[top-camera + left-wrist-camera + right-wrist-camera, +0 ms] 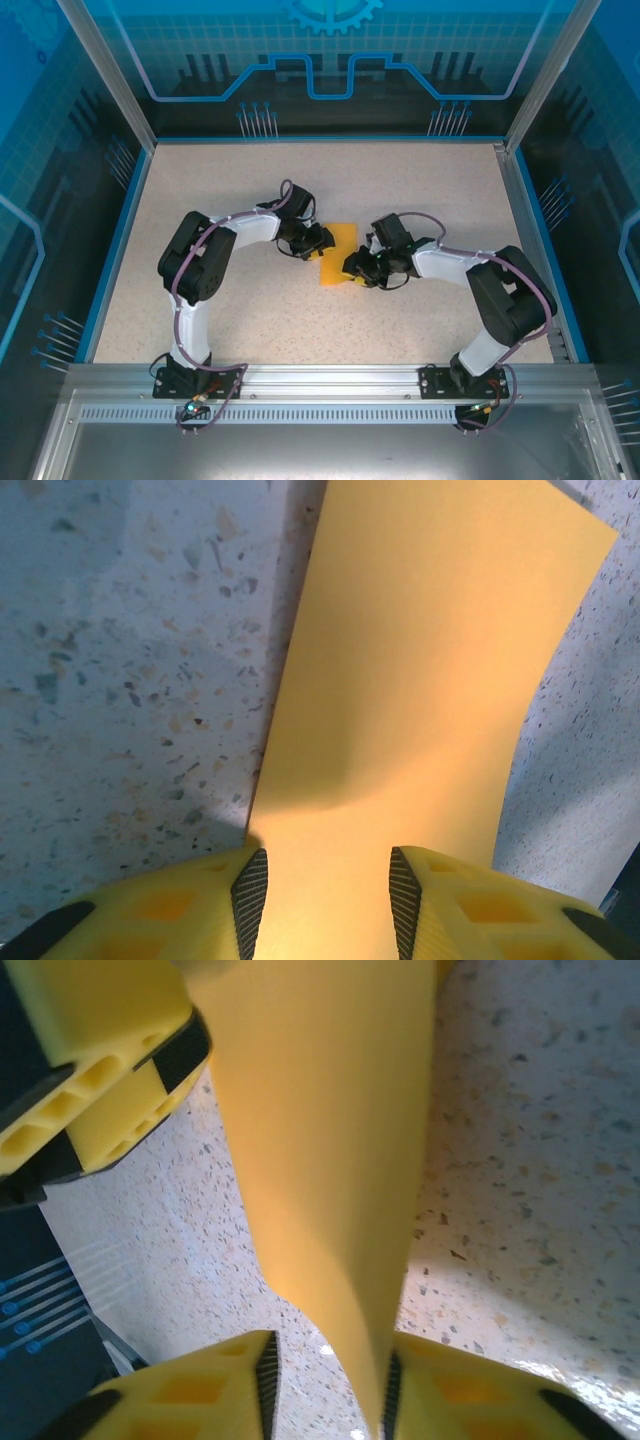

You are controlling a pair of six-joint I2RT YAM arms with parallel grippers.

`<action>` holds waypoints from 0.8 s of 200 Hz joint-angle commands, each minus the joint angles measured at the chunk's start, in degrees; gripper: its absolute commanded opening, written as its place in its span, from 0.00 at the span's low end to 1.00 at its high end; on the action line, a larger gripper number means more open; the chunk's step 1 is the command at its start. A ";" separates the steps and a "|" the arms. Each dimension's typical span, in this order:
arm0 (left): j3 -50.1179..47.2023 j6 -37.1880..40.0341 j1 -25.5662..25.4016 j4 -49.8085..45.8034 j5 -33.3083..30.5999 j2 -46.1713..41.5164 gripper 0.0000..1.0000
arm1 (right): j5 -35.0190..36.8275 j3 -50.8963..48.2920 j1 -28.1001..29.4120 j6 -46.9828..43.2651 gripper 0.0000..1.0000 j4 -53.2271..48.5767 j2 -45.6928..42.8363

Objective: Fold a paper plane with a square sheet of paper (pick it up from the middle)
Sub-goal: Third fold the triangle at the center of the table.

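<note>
A speckled tabletop [250,320] is seen inside a blue-walled enclosure. Over it the left arm [200,265] and the right arm [500,290] are bent inward toward its middle. There the orange sheet of paper [338,248] is found. It is shown as a narrow strip rather than a full square, so a fold is judged to be in hand.

Its long axis is laid roughly from near to far, slightly tilted, and it is flanked by both hands. The left hand [320,242] is set at its far left edge and the right hand [353,268] at its near right edge. Neither is markedly nearer; both are at the paper.

In the left wrist view the left hand is set half-wide. Its pads [250,900] lie in front of the sheet, which runs away from them; whether they press on it cannot be told.

In the right wrist view a raised, curving part of the sheet stands between the right hand's jaws. It is close against one pad [388,1395], while bare tabletop is seen beside the other. The hand is narrow but not closed on the paper, and the coming move is judged to turn on that last gap.

No brand, label or writing can be read.
</note>
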 commanded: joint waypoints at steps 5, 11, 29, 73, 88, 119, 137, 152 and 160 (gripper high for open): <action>-1.14 -0.27 0.07 -3.44 -1.68 1.60 0.42 | 1.05 -1.34 -0.94 2.20 0.21 -0.36 -1.88; -1.19 -0.23 0.07 -3.34 -1.57 1.35 0.42 | 1.06 -1.51 -1.10 2.48 0.18 -0.39 -2.00; -1.13 0.38 0.03 -2.93 -0.68 0.10 0.42 | 1.40 -1.41 -1.58 2.81 0.08 -2.03 -1.89; -3.90 1.61 0.07 6.21 5.76 -6.97 0.45 | -0.48 1.94 -2.56 -3.38 0.00 -11.04 0.04; -5.00 1.20 0.11 9.02 7.43 -8.49 0.46 | -1.72 3.51 -2.58 -6.25 0.00 -14.94 1.56; -5.45 1.16 0.07 10.28 7.72 -7.50 0.46 | -3.69 2.33 -2.56 -7.16 0.00 -14.95 1.89; -5.14 0.42 0.04 10.78 8.16 -5.99 0.46 | -3.69 2.26 -2.57 -7.08 0.00 -15.10 1.93; -4.30 0.66 -0.01 9.08 6.88 -4.27 0.45 | -3.63 2.50 -2.56 -6.48 0.00 -14.23 2.05; -3.71 0.82 0.00 8.26 6.61 -3.27 0.45 | -3.61 2.88 -2.55 -6.21 0.00 -13.79 2.23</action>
